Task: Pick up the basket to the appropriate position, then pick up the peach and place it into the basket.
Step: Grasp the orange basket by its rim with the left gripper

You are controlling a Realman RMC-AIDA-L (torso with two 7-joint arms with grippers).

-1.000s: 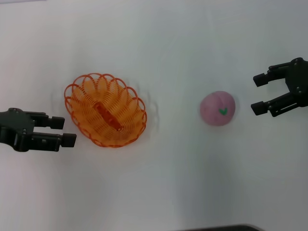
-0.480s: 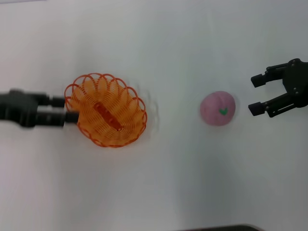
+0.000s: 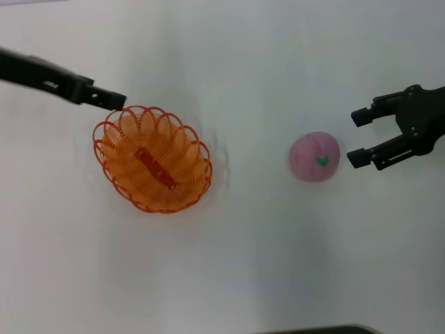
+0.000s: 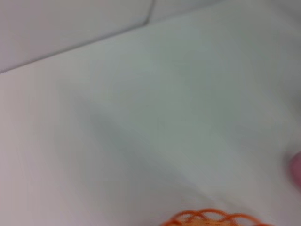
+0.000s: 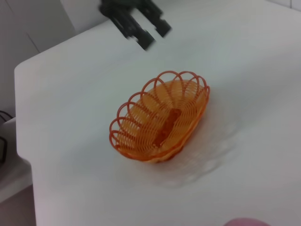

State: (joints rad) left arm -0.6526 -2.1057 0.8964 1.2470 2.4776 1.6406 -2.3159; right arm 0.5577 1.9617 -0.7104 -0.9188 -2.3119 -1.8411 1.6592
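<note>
Left gripper [image 3: 115, 101] hangs at the far-left edge of the basket [image 3: 152, 158], its fingertips parted just beside the scalloped rim, though whether they touch the wire cannot be told; the right wrist view shows this gripper [image 5: 150, 34] above the table beyond the basket [image 5: 161, 121]. That basket sits upright on the white table [image 3: 229, 264], left of centre, with a flat orange strip along its base. Well apart to its right lies the peach [image 3: 315, 156], pink with a small green mark on top; just right of the peach the right gripper [image 3: 354, 138] hovers with fingers spread wide, tips pointing at the fruit without touching it.
</note>
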